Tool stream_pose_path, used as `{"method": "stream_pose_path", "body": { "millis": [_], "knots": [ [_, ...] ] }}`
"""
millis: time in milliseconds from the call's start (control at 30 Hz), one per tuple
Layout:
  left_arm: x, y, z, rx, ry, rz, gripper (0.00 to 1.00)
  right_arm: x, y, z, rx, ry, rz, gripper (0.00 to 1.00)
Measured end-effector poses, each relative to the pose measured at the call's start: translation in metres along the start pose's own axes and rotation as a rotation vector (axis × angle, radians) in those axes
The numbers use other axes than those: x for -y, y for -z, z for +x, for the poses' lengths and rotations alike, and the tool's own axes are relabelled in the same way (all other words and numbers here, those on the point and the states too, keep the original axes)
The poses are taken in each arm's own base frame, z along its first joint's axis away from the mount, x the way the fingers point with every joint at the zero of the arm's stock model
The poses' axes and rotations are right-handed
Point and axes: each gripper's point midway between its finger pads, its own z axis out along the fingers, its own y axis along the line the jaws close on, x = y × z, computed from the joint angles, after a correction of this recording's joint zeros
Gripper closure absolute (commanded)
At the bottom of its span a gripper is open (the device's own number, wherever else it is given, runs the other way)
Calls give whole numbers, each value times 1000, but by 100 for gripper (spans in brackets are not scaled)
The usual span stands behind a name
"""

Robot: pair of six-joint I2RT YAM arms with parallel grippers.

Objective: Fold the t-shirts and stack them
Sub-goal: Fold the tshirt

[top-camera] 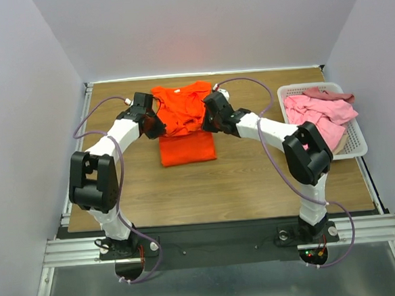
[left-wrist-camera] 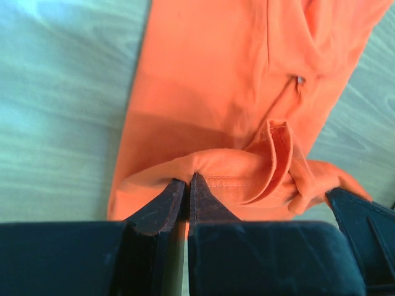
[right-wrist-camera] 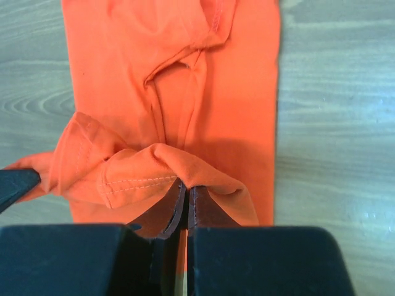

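Pinching orange t-shirt (top-camera: 186,147) hem, left hand (left-wrist-camera: 187,180), right hand (right-wrist-camera: 187,189)

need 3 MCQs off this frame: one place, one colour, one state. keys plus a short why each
1. Where on the wooden table does the white slatted plastic basket stand?
A. left edge
B. right edge
C. between the arms

2. What colour is the soft cloth t-shirt lying mid-table?
A. orange-red
B. blue
C. white

3. How is the left gripper?
A. open over bare wood
B. open above the basket
C. shut on the t-shirt's edge

Key:
1 B: the top view shows it at the right edge, holding pink cloth.
2 A: all three views show orange-red cloth.
3 C: the left wrist view shows it pinching a hemmed fold. The right gripper does likewise.
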Motion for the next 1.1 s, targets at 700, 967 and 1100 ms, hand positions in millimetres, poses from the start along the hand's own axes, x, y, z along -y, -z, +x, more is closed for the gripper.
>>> {"method": "stream_pose_path", "body": {
  "millis": [700, 967, 1100],
  "knots": [
    [-1, -12, -22, 26, -50, -2, 1, 13, -10, 10, -96, 79, -57, 0],
    [-59, 8, 46, -33, -20, -28, 1, 37, 18, 54, -199, 127, -60, 0],
    [-83, -2, 78, -100, -4, -60, 2, 33, 11, 53, -193, 196, -56, 0]
  ]
}}
